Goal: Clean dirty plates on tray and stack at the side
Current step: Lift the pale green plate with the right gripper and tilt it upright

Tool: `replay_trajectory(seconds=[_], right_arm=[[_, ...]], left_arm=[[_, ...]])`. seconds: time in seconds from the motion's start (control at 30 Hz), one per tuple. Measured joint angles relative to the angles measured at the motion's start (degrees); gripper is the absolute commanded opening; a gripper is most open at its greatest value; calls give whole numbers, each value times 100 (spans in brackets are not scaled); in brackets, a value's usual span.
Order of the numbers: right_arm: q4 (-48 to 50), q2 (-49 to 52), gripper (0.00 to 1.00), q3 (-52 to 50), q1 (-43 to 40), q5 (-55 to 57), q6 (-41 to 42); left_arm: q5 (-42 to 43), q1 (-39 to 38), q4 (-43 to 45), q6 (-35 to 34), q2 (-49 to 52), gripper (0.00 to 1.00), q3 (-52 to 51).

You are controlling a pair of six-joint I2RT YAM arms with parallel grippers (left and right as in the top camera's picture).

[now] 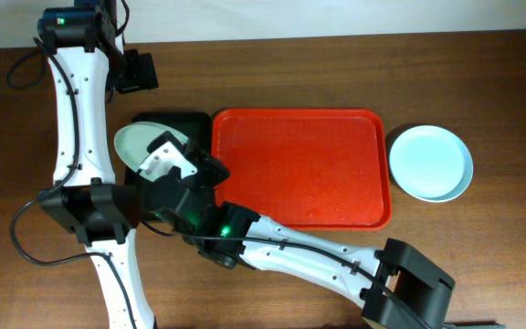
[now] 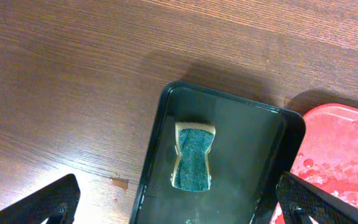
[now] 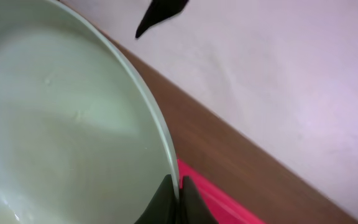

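My right gripper is shut on the rim of a pale mint green plate. It holds the plate tilted above the left part of a black tray. In the right wrist view both fingertips pinch the rim of the mint plate. A strip of the red tray shows below them. The red tray lies mid-table, wet and with no plate on it. A pale blue plate sits on the table to its right. My left gripper hangs open high above the black tray, holding nothing.
In the left wrist view a green-and-yellow sponge lies in the black tray, next to the corner of the red tray. A small wet spot marks the wood beside the black tray. My right arm reaches across the table's front edge.
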Motion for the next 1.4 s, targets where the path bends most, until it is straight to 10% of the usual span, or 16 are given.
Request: replay_trajectory(seconds=[1.4], right_arm=[[728, 0, 4, 15, 459, 1895, -1891]], left_arm=[[0, 2, 0, 0, 0, 99, 0]])
